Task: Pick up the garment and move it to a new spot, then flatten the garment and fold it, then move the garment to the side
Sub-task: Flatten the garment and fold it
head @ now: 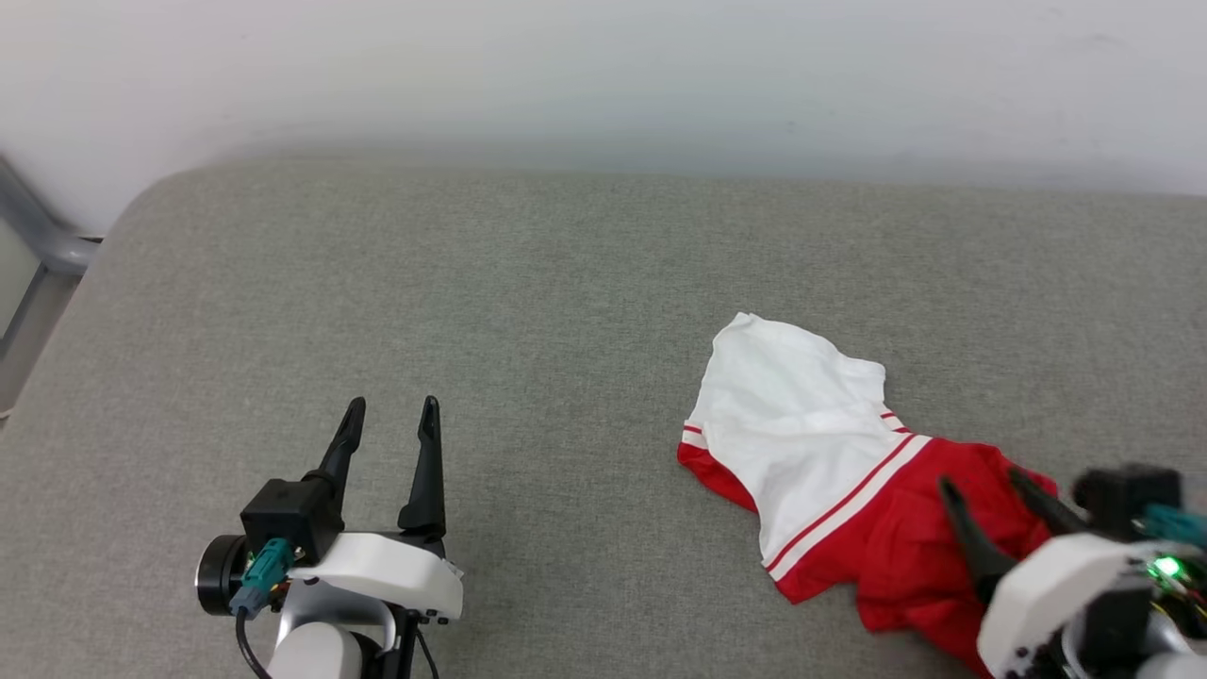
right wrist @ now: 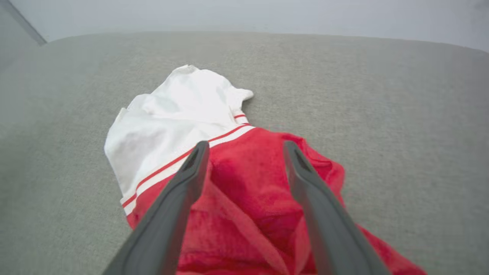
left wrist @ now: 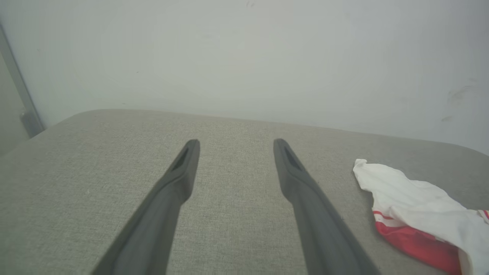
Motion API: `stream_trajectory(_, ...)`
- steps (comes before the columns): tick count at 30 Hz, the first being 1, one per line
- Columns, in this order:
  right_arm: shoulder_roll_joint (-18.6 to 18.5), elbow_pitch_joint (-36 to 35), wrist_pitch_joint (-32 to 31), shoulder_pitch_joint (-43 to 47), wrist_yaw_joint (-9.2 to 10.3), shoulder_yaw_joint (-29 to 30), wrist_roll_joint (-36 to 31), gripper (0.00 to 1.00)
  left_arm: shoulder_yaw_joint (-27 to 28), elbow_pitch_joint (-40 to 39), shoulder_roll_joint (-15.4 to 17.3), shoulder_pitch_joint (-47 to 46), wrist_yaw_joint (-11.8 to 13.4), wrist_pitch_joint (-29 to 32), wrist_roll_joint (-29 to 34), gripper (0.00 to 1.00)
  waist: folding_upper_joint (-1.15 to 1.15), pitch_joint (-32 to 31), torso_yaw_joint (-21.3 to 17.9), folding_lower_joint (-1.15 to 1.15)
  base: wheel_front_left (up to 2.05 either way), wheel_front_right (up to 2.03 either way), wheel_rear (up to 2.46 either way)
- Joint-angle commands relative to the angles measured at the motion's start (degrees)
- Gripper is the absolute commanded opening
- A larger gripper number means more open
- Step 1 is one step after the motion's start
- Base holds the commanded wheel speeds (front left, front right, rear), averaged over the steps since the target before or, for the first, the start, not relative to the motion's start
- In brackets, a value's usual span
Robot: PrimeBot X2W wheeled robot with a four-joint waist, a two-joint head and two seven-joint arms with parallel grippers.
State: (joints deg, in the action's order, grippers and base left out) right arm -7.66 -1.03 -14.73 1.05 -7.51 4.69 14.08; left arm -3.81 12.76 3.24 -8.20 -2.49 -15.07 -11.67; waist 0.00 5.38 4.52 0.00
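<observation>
The crumpled red-and-white jersey (head: 801, 424) lies with its red part under the right gripper (head: 981, 481), whose fingers stand apart. The left gripper (head: 393, 405), also spread, is well away.

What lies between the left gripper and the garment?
Nothing but bare grey upholstery: in the head view, the stretch from the left gripper to the garment holds no other thing.

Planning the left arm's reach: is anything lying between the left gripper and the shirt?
Nothing visible does. Bare grey cushion lies between the open left gripper and the garment, which is crumpled off to its right.
</observation>
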Motion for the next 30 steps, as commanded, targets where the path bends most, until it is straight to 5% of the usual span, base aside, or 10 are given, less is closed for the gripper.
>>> stream_trajectory(1, -2.18, -1.71, -3.89, -1.98, 0.06, -3.64, 0.57, 1.0, -0.4, 0.0, -0.06, -0.21, 0.04, -0.14, 0.35, 1.0, 0.0, 0.29, 0.56, 0.0, 0.0, 0.0, 0.0)
stream_trajectory(10, -11.52, -4.13, -19.29, -9.34, 0.05, -19.72, 5.52, 1.0, -1.99, -0.18, -0.27, -1.96, -0.16, -0.14, -0.46, 1.0, 0.0, 2.45, 4.46, 0.0, 0.0, 0.0, 0.0)
stream_trajectory(23, -16.2, 1.93, -24.15, -18.12, 0.05, -32.29, 8.12, 1.0, -4.2, -1.24, -0.39, -3.95, 1.16, -0.14, -2.65, 1.0, 0.0, 6.86, 7.72, 0.0, 0.0, 0.0, 0.0)
stream_trajectory(24, -16.25, 2.31, -24.0, -18.45, 0.05, -32.49, 8.06, 0.55, -4.22, -1.3, -0.39, -3.99, 1.37, -0.14, -2.7, 1.0, 0.0, 7.0, 7.7, 0.0, 0.0, 0.0, 0.0)
stream_trajectory(26, -16.32, 2.84, -23.66, -18.89, 0.05, -32.6, 8.04, 0.0, -4.25, -1.31, -0.39, -4.07, 1.61, -0.14, -2.82, 1.0, 0.0, 7.16, 7.62, 0.0, 0.0, 0.0, 0.0)
stream_trajectory(30, -16.27, 2.47, -22.28, -19.32, 0.05, -31.14, 7.81, 0.0, -3.96, -1.21, -0.39, -4.03, 1.8, -0.14, -2.9, 1.0, 0.0, 6.89, 7.0, 0.0, 0.0, 0.0, 0.0)
